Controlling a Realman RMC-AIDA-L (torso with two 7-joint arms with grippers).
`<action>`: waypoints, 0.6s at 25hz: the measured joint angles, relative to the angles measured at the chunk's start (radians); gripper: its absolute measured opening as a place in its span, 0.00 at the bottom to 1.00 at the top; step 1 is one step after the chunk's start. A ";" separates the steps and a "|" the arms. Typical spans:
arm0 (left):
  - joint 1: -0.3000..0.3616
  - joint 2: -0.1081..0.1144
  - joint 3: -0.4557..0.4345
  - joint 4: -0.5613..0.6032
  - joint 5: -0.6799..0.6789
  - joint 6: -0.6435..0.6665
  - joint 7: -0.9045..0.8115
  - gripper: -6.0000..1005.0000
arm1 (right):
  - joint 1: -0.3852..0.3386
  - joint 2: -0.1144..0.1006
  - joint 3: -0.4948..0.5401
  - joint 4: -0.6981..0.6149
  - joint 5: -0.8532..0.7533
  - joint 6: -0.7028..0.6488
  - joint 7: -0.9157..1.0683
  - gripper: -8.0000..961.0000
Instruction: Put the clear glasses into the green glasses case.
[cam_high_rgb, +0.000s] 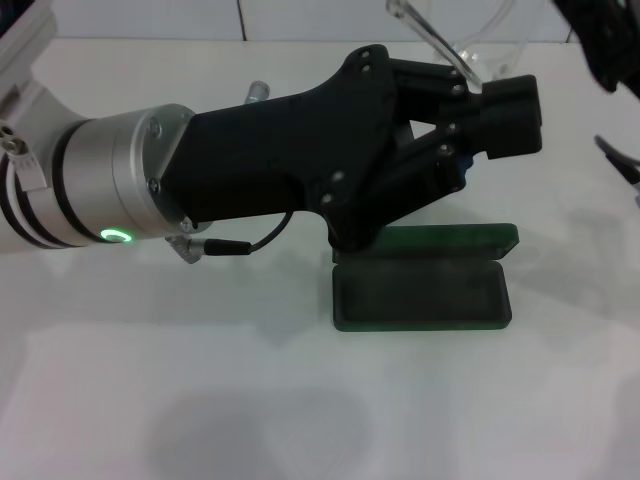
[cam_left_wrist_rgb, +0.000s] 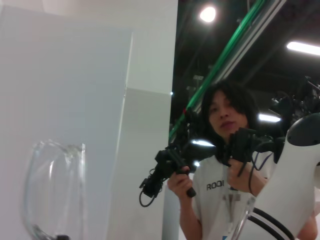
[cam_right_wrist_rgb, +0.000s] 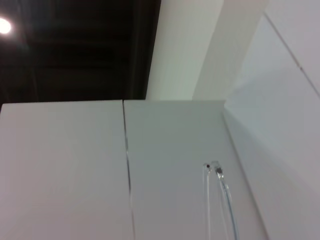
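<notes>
The clear glasses sit at the upper right of the head view, clamped in the left gripper and lifted above the white counter. Below, at centre right, lies the green glasses case, lid open. The right gripper shows only partly at the upper right corner; I cannot tell its state.

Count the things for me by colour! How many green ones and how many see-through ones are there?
Green: 1, the green glasses case, lying open on the white table.
See-through: 1, the clear glasses, held up above the case in the left gripper.
Total: 2
</notes>
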 joint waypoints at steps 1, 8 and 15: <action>0.001 0.000 0.000 0.000 -0.001 -0.003 0.001 0.10 | 0.000 0.000 -0.010 -0.001 0.000 0.001 -0.005 0.08; 0.005 0.002 -0.001 -0.007 -0.007 -0.020 0.002 0.10 | -0.012 0.000 -0.109 -0.046 0.001 0.003 -0.031 0.08; 0.008 0.002 -0.014 -0.027 -0.015 -0.030 0.012 0.10 | -0.035 0.000 -0.160 -0.078 0.002 0.004 -0.043 0.08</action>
